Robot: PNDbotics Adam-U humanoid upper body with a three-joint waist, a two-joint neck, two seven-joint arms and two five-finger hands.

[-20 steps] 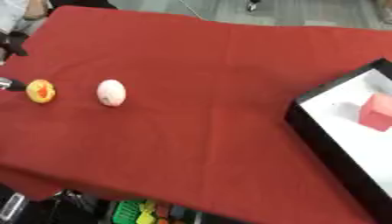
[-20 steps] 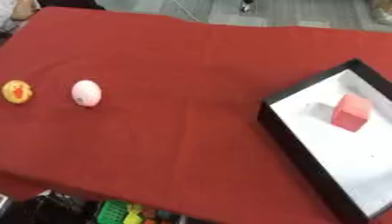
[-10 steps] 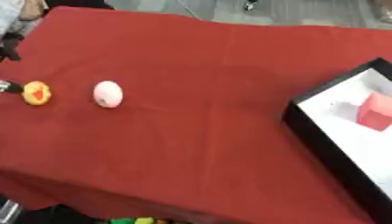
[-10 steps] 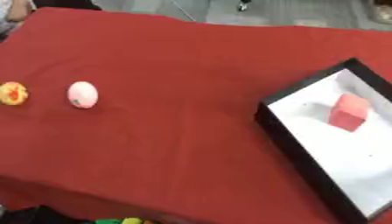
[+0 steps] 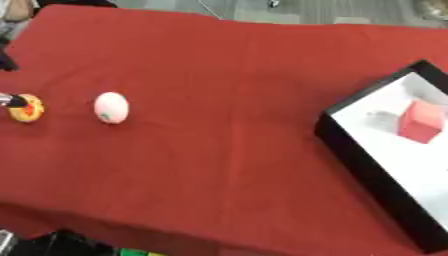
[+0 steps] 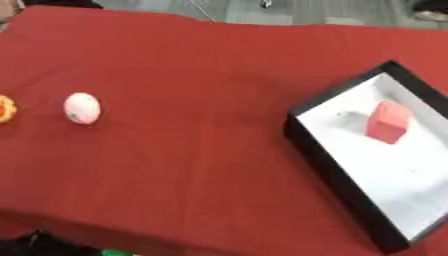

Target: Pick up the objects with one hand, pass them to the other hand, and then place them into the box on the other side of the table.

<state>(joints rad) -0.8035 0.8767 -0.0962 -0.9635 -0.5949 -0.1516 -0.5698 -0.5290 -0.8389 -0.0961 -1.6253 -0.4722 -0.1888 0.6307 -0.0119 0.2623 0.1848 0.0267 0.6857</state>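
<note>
The black box [image 6: 337, 172] sits nearest, on the right, already holding one red block [image 6: 388, 122]. Across the red cloth [image 5: 227, 75], two objects wait at the left edge for pickup: one pale ball [image 5: 111, 107] and one yellow toy [image 5: 26, 108]. A dark fingertip of the left hand [image 5: 10, 100] shows at the toy; its grip cannot be judged. The right hand is out of sight.
</note>
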